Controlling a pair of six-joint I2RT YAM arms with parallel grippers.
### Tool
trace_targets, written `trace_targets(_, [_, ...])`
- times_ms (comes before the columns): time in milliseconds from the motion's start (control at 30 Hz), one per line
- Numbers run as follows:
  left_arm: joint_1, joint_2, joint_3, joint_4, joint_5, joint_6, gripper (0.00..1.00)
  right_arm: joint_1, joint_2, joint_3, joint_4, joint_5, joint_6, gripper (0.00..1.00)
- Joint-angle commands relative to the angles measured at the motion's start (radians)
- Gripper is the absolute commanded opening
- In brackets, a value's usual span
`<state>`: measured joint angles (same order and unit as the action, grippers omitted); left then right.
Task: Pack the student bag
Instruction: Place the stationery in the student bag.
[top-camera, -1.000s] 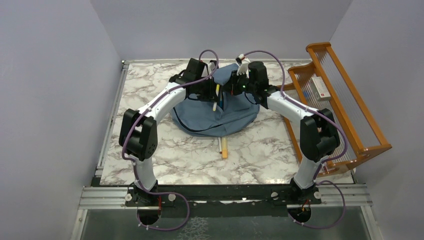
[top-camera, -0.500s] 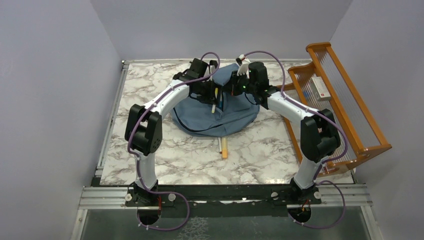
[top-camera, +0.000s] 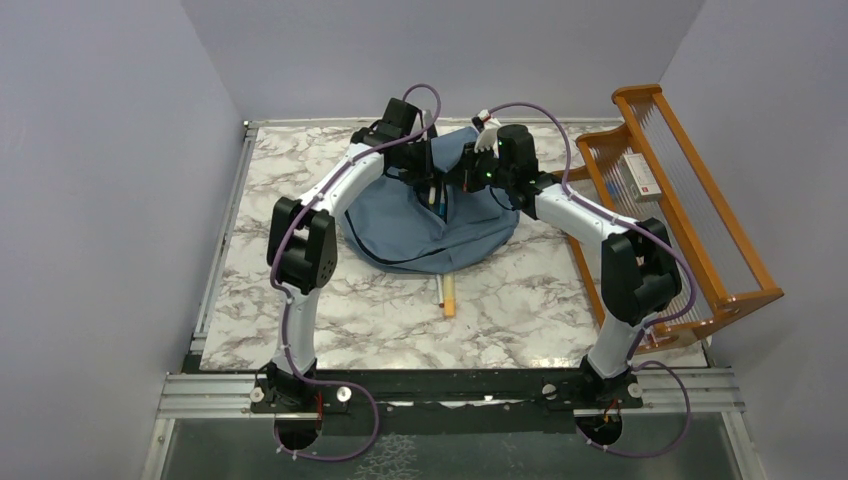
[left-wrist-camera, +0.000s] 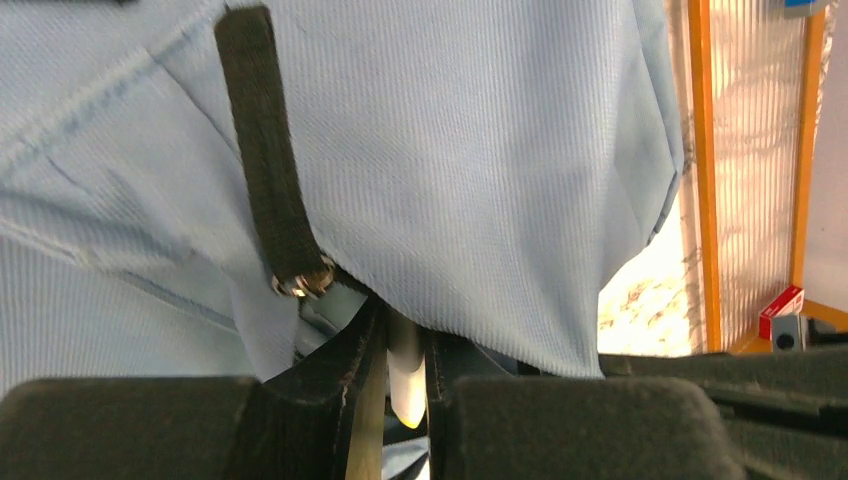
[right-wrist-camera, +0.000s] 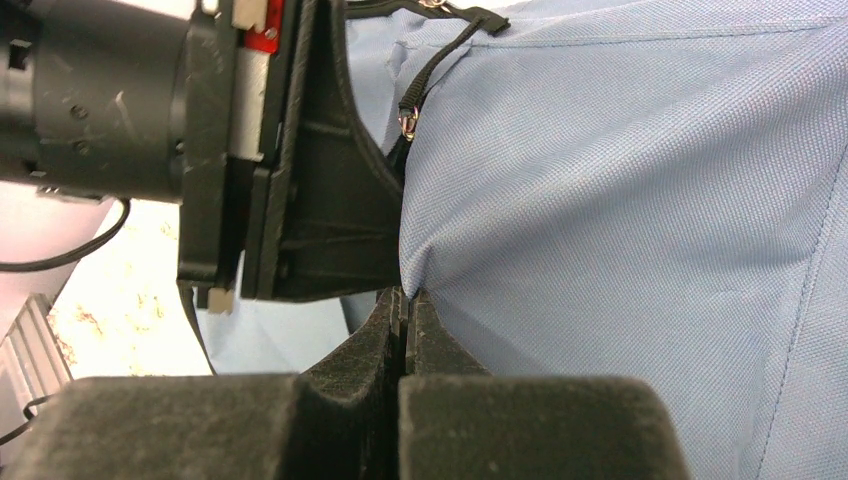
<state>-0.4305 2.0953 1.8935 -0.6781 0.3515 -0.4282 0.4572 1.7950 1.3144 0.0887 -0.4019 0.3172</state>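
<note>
Table (top-camera: 330, 310): marble. Bag (top-camera: 470, 225) upper centre of top view, lying slumped on table. Rack (top-camera: 700, 200) at right edge, box (top-camera: 641, 176) in it.

My right gripper (right-wrist-camera: 405, 320): clenched on pinch of bag cloth, holding lip up. My left gripper (left-wrist-camera: 400, 345): grasping pen (left-wrist-camera: 406, 375), tip at bag mouth, under flap.

Judgement: packing midway. Pen at opening, not yet dropped in. Left to do: stick (top-camera: 449, 297) on table below bag, maybe box, then close bag. Blue item visible inside.
</note>
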Motion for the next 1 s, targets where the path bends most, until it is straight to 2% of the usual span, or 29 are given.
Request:
trace_targets(0, [0.009,0.053,0.082,0.008,0.009,-0.030,0.14,0.011,-0.048,-0.012,0.027,-0.035,0.016,0.00])
trace_targets(100, [0.010,0.076,0.109,0.022,0.005,-0.043,0.18,0.011,-0.044,-0.011,0.029,-0.038,0.019,0.00])
trace_targets(267, [0.010,0.075,0.109,0.053,0.006,-0.059,0.35,0.011,-0.043,-0.012,0.027,-0.033,0.013,0.00])
trace_targets(500, [0.012,0.006,0.052,0.081,-0.004,-0.040,0.38,0.011,-0.036,0.001,0.019,-0.028,0.003,0.01])
trace_targets(733, [0.012,-0.244,-0.182,0.152,-0.101,-0.022,0.38,0.011,-0.025,0.057,0.008,0.011,-0.003,0.00])
trace_targets(967, [-0.005,-0.528,-0.537,0.246,-0.260,-0.168,0.38,0.011,-0.003,0.109,-0.001,0.026,-0.015,0.01])
